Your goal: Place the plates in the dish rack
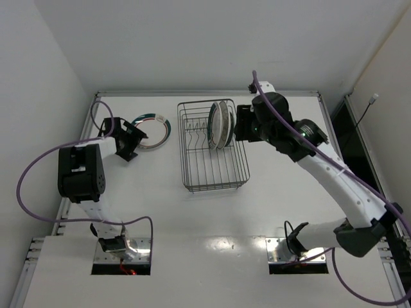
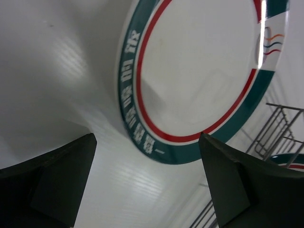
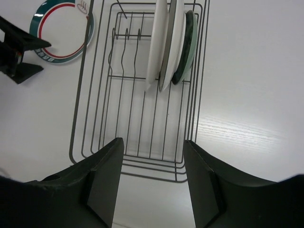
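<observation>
The dish rack [image 1: 212,157] stands mid-table. Three plates stand upright side by side at its far end [image 1: 221,124]. In the right wrist view they are two white ones [image 3: 158,42] [image 3: 177,38] and the smaller teal-blue one [image 3: 190,45]. A fourth plate [image 1: 153,130], white with a teal rim and red ring, lies flat on the table left of the rack. My left gripper [image 1: 131,142] is open and empty, low beside that plate's near-left edge [image 2: 199,71]. My right gripper [image 1: 240,125] is open and empty, held high by the rack's right side [image 3: 137,118].
The table's raised rim [image 1: 205,94] runs along the far edge, with white walls behind and to the left. The left arm's purple cable [image 1: 38,167] loops out over the left table edge. The rack's wires [image 2: 275,128] lie just right of the flat plate.
</observation>
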Available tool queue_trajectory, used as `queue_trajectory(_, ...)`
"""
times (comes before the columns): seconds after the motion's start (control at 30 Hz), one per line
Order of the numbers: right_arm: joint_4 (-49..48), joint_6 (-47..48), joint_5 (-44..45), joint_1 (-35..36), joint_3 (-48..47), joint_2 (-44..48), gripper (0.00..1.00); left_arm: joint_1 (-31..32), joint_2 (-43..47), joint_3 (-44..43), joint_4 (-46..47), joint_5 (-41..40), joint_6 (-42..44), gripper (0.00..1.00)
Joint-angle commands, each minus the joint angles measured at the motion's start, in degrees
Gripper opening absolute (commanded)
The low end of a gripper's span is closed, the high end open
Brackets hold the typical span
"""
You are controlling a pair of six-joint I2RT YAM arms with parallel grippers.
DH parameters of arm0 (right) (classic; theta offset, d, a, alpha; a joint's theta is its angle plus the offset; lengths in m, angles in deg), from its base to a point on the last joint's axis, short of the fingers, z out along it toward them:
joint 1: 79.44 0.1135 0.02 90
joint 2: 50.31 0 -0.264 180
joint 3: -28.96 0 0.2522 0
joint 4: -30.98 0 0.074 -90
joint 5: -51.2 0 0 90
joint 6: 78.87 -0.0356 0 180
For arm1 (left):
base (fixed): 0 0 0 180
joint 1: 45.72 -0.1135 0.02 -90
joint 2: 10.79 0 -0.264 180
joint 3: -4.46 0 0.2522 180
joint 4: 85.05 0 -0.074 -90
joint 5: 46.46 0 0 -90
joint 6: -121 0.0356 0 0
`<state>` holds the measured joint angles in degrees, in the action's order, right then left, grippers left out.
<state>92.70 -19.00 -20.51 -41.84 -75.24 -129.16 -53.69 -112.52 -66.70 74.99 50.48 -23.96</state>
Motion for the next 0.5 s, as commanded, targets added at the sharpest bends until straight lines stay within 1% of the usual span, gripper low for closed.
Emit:
queue_trajectory(0.0,-5.2,-0.7,-1.6,0.2,3.2,5.8,0.50,-0.3,-4.0,-2.4,8.0,2.9,-3.8,0.89)
queue_trajectory(0.1,-4.5,-0.7,1.1,-0.3,3.0,7.7,0.50,-1.4,-8.1,-4.6,8.0,4.3,-4.6,0.72)
queue_trajectory(0.13,-2.7,-0.2,1.7,-0.3,2.5,7.7,0.50,-1.4,-8.1,-4.6,8.0,4.8,-4.6,0.59)
queue_trajectory(0.17,-2.1,-0.2,1.7,-0.3,1.8,7.7,0.50,-1.4,-8.8,-4.6,8.7,5.4,-4.6,0.48)
queue_trajectory(0.2,-1.0,0.5,2.5,-0.9,0.4,7.7,0.50,-2.0,-8.8,-4.1,8.7,5.5,-3.8,0.26)
queue_trajectory(0.23,-0.9,0.5,3.0,-1.0,-0.1,7.7,0.50,-2.1,-8.8,-4.1,8.7,5.5,-3.8,0.26)
queue_trajectory(0.27,-0.4,1.2,3.0,-1.0,-0.6,7.7,0.50,-2.1,-8.8,-4.1,8.7,6.1,-3.0,0.11)
queue_trajectory(0.3,-0.4,1.2,3.5,-1.5,-0.6,7.7,0.50,-2.1,-8.8,-4.1,8.1,6.1,-2.3,0.04)
queue_trajectory(0.33,-0.4,1.2,3.5,-1.5,-0.6,7.7,0.50,-2.7,-8.1,-4.1,6.9,6.1,-0.9,0.00)
queue_trajectory(0.47,-0.4,1.2,3.0,-2.0,-0.6,9.0,0.50,-3.9,-2.6,-4.6,5.1,6.1,1.6,0.00)
